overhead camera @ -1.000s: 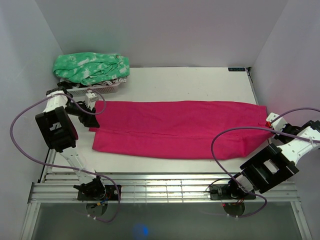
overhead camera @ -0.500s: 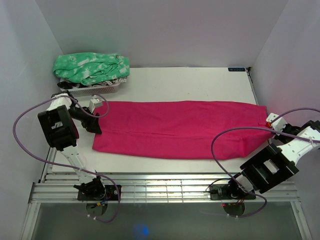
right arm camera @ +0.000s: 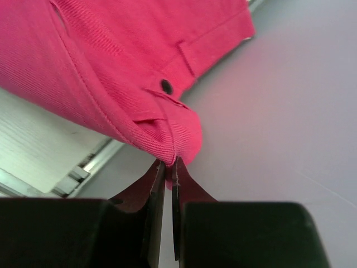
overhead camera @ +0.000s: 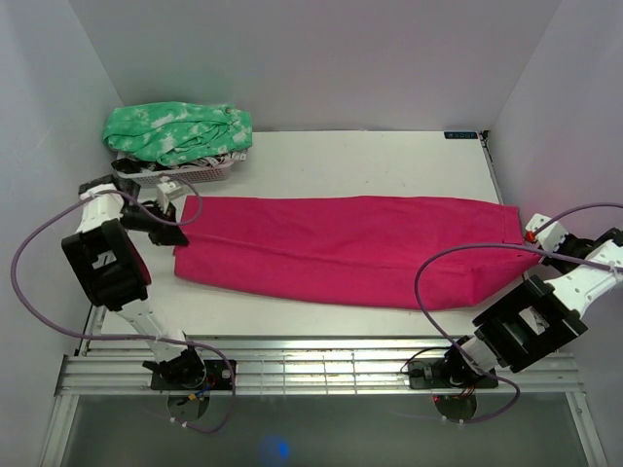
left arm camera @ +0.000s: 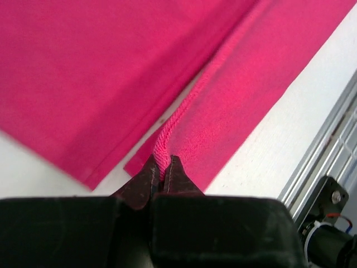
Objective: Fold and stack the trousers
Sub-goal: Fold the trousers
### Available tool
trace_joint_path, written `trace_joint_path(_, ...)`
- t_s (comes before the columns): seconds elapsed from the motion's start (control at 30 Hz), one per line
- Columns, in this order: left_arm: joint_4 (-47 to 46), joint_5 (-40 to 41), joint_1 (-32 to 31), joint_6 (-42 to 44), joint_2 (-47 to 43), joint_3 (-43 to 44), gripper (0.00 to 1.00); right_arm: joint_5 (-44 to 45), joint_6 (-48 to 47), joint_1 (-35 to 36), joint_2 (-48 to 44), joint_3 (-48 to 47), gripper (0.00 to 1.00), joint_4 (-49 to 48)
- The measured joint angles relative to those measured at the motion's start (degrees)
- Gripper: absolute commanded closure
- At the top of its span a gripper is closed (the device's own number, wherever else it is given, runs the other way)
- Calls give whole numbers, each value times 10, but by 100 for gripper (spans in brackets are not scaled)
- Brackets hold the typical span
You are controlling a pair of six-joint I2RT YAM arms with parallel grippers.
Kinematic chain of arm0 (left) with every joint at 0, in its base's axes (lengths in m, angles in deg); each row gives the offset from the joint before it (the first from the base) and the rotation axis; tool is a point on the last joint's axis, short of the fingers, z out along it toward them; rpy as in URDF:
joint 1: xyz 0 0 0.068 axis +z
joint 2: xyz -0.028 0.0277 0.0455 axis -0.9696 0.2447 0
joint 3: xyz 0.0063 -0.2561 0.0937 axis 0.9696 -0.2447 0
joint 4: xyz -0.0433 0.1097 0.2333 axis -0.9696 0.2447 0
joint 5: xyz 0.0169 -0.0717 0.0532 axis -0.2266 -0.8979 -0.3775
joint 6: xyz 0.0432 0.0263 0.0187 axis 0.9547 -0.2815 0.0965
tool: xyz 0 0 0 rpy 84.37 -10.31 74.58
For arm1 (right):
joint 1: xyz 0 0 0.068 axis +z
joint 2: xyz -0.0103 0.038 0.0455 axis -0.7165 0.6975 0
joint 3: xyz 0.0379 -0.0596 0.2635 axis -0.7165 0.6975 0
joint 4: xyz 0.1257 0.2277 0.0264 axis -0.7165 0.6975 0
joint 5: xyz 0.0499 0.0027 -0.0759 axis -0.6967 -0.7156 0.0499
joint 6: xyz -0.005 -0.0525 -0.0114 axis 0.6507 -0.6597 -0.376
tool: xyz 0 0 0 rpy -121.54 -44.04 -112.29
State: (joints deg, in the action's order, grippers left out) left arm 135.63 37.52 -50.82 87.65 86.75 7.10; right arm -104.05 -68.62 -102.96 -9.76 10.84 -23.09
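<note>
At the far left, your left gripper (left arm camera: 162, 168) is clenched on the hem end of the trousers (overhead camera: 350, 248), pinching up a small ridge of fabric at the corner of the nearer leg. Behind it, a green-and-white garment (overhead camera: 180, 131) sits heaped on a white basket (overhead camera: 185, 176), apart from the work.

The trousers lie flat along the table (overhead camera: 389, 156), legs laid side by side. The hems are at the left and the waist is at the right, where it runs just past the table's edge.

On the right, your right gripper (right arm camera: 169, 167) is closed on the waistband corner, just below the dark button (right arm camera: 165, 86), and holds that corner off the table.

With both ends gripped, you look to be at the start of a lengthwise fold. The next move probably calls for:
- lifting the hem clear of the table;
- carrying the nearer leg over the farther one;
- keeping the cloth taut enough that the lower layer doesn't drag or bunch.

The left pinch seems to hold only one leg's edge.
</note>
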Motion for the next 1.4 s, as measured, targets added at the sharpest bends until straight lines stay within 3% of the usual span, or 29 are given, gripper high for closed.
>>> trace_joint_path(0.27,-7,-108,136,-16,-188,77,100,-39,0,-2,38,-106,92,38)
trace_joint_path(0.47,-22,-170,145,-66,-327,78,100,-61,2,-2,33,-111,92,42)
trace_joint_path(0.7,-181,-180,154,-208,-473,-4,100,-112,15,-42,36,-164,92,52)
trace_joint_path(1.0,-366,-166,158,-371,-602,-87,100,-137,9,-99,36,-147,92,56)
trace_joint_path(1.17,-436,-167,157,-452,-603,-62,100,-133,7,-95,30,-105,92,59)
trace_joint_path(1.4,-422,-172,158,-441,-457,-17,100,-82,6,-10,24,-68,92,21)
